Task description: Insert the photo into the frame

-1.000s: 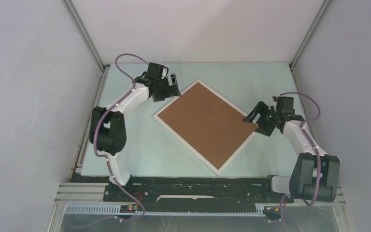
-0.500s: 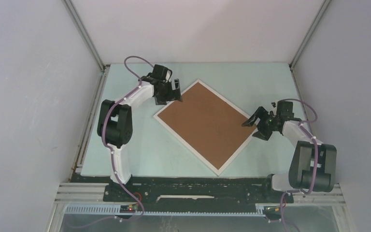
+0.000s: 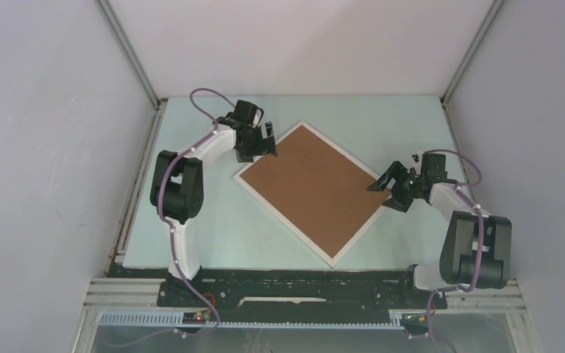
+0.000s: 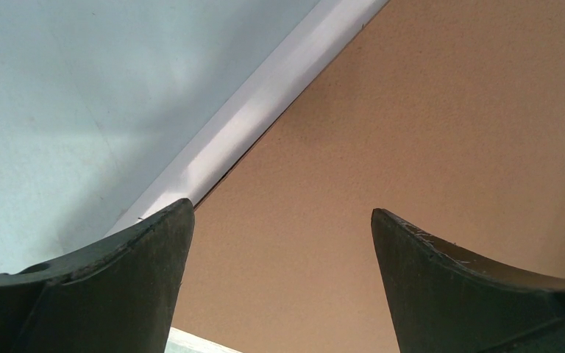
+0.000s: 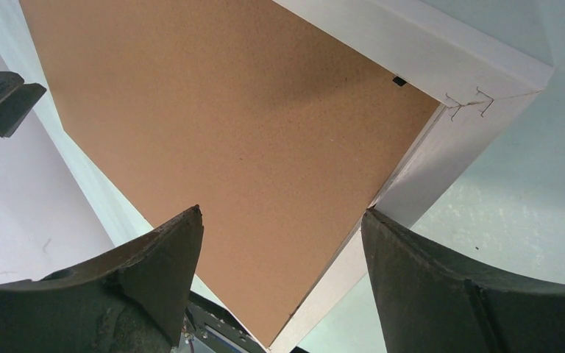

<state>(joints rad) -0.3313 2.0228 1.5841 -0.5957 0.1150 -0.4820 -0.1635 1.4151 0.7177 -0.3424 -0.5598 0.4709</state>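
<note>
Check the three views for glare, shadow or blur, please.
Top view: evenly lit, sharp, no glare. Left wrist: bright sheen along the frame, fingers dark and slightly soft. Right wrist: faint shadow on the backing board near the frame's corner, otherwise crisp.

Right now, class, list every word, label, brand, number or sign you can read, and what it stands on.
None: no readable text in any view.
The backing board is plain brown; the frame shows only staple marks at one corner, no lettering; the table carries no marking.
</note>
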